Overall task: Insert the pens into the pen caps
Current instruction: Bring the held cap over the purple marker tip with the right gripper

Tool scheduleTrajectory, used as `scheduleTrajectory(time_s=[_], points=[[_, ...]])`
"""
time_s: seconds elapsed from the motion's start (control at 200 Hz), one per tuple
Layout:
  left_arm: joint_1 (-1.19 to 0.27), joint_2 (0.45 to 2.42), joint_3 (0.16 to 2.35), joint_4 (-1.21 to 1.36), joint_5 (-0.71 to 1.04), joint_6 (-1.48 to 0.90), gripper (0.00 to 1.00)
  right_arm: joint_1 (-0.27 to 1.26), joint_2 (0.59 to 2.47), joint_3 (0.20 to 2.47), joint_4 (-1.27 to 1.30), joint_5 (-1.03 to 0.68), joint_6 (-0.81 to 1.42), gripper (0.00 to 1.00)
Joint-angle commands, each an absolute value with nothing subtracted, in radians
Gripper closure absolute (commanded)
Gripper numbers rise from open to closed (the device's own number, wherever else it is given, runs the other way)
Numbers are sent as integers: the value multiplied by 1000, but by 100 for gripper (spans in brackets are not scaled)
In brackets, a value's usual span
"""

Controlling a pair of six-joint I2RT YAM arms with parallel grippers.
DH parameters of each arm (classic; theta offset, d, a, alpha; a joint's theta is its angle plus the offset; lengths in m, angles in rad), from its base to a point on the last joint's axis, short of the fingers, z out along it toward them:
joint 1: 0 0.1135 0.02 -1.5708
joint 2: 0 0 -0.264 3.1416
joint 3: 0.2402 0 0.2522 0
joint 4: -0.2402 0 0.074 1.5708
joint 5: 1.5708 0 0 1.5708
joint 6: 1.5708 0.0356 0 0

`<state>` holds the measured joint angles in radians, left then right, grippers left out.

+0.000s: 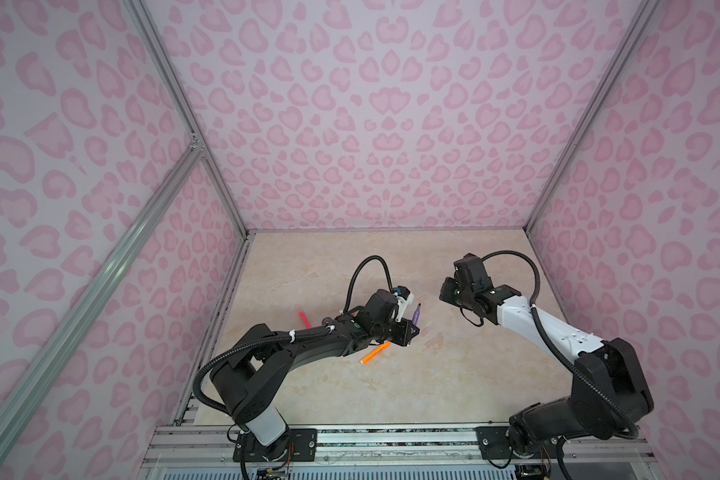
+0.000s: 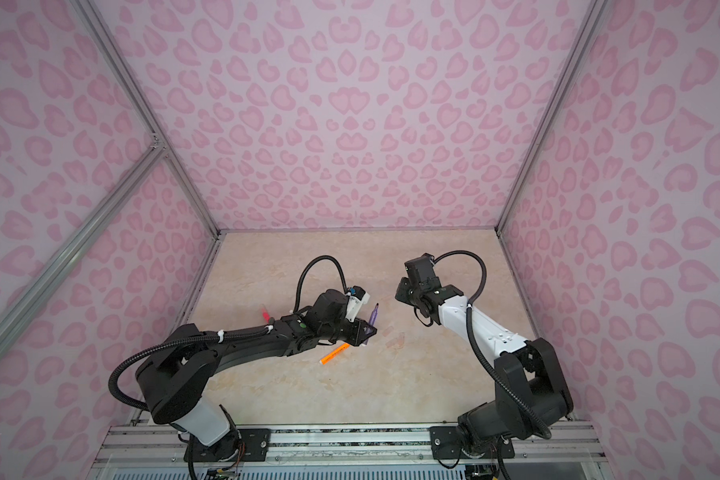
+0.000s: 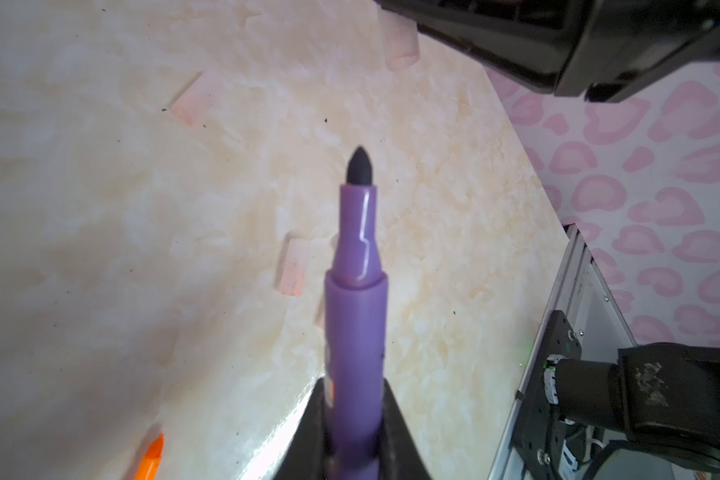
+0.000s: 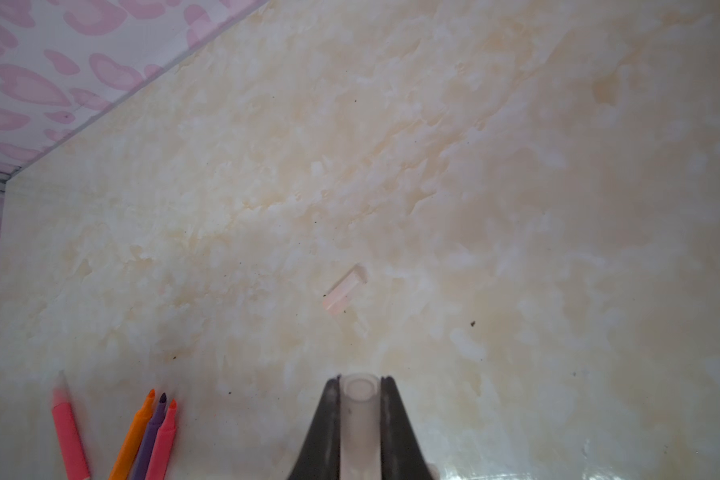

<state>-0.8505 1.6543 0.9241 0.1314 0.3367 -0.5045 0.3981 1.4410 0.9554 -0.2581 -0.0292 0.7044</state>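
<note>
My left gripper (image 3: 354,384) is shut on a purple pen (image 3: 356,291). Its dark pointed tip (image 3: 360,166) sticks out past the fingers, bare. In both top views this pen (image 1: 540,316) (image 2: 373,319) slants up over the table's middle, to the left of my right gripper (image 1: 447,293). My right gripper (image 4: 360,380) is shut on a clear pen cap (image 4: 360,399), open mouth facing outward. More clear caps lie loose on the table (image 3: 192,102) (image 3: 294,266) (image 4: 344,291). An orange pen (image 1: 375,353) and a pink pen (image 1: 304,318) lie near the left arm.
The right wrist view shows three uncapped pens lying side by side: orange (image 4: 136,432), purple (image 4: 152,432) and pink-red (image 4: 165,436), and a pink pen with a clear cap apart from them at left. Pink patterned walls close in the beige table (image 1: 391,395) on three sides. A metal rail (image 1: 391,436) runs along the front.
</note>
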Motion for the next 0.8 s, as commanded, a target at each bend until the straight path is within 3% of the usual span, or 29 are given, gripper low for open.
scheduleTrajectory(time_s=[0.0, 0.375, 0.795], points=[[-851, 1660, 942, 171, 408, -497, 96, 401, 1406, 902, -77, -159, 731, 100], [-851, 1636, 934, 163, 396, -495, 96, 466, 1279, 792, 104, -221, 740, 100], [-851, 1616, 927, 155, 366, -486, 97, 523, 1276, 764, 143, -202, 765, 100]])
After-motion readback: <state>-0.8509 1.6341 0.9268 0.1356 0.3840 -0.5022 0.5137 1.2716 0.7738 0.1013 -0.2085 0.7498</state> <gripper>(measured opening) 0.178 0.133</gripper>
